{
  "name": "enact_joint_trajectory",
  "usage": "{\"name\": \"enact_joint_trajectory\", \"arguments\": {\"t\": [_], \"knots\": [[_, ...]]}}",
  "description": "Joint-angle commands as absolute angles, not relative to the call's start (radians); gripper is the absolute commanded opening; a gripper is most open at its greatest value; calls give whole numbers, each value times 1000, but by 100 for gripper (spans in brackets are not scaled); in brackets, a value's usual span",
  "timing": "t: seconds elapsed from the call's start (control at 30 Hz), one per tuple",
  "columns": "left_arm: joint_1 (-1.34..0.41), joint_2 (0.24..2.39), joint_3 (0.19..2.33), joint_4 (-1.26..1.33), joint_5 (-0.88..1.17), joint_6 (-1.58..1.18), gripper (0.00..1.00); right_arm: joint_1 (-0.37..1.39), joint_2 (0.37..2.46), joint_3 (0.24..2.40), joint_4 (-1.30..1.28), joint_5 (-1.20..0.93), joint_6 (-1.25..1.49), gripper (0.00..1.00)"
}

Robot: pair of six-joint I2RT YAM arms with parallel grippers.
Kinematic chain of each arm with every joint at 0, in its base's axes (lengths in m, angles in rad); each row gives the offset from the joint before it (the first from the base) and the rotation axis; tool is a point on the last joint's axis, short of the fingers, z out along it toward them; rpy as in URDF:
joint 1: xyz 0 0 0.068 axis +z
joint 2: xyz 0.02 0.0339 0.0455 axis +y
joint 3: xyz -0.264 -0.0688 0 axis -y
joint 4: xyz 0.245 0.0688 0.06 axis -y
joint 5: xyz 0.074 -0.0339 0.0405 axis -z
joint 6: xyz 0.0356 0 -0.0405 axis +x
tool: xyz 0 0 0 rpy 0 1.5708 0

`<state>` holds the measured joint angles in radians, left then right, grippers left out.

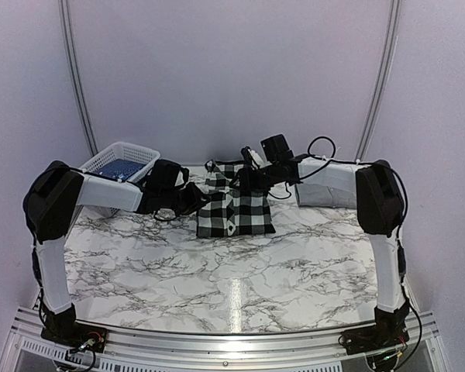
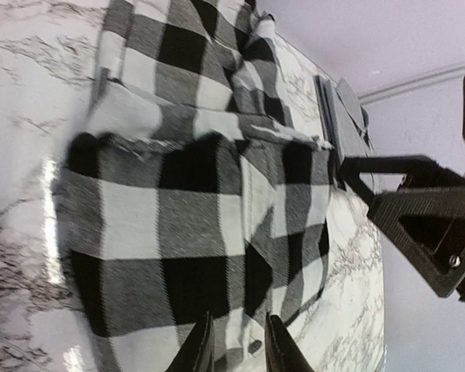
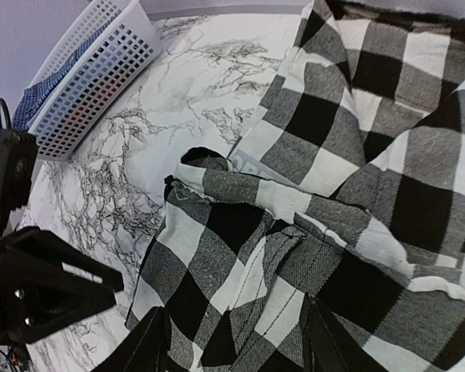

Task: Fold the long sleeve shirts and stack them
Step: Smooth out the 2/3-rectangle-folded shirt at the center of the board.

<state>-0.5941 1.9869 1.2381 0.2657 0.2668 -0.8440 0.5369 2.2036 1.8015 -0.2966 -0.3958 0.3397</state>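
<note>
Checked long sleeve shirt (image 1: 234, 208) lay bunched at far centre of marble table (image 1: 217, 287), left gripper (image 2: 239, 350) hung part open and empty above its left side, right gripper (image 3: 236, 341) stood spread apart over crumpled cloth, white basket (image 1: 120, 159) sat far left.

the shirt (image 1: 234, 205) is big black-and-white check, with grey squares where the two cross. the table (image 1: 232, 294) is white marble with dark grey veins. the basket (image 1: 122, 155) is white lattice, and the cloth (image 3: 32, 99) in it is blue, finely speckled. my left gripper (image 2: 239, 341) and right gripper (image 3: 232, 325) are matte black. my left arm (image 1: 108, 191) is white with black joints.
</note>
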Motion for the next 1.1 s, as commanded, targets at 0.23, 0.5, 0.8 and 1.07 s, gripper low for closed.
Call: {"name": "enact_joint_trajectory", "arguments": {"t": [0.23,0.5,0.8,1.07], "knots": [[-546,2121,1404,165,224,-770,23,529,2383,1882,-191,-567,473,51],[-528,2191,1513,115,200,-751,22,505,2420,1921,-160,-588,523,46],[-514,2179,1541,89,189,-746,22,495,2460,1956,-139,-623,555,41],[-499,2145,1503,60,153,-741,22,495,2480,1977,-123,-635,566,31]]}}
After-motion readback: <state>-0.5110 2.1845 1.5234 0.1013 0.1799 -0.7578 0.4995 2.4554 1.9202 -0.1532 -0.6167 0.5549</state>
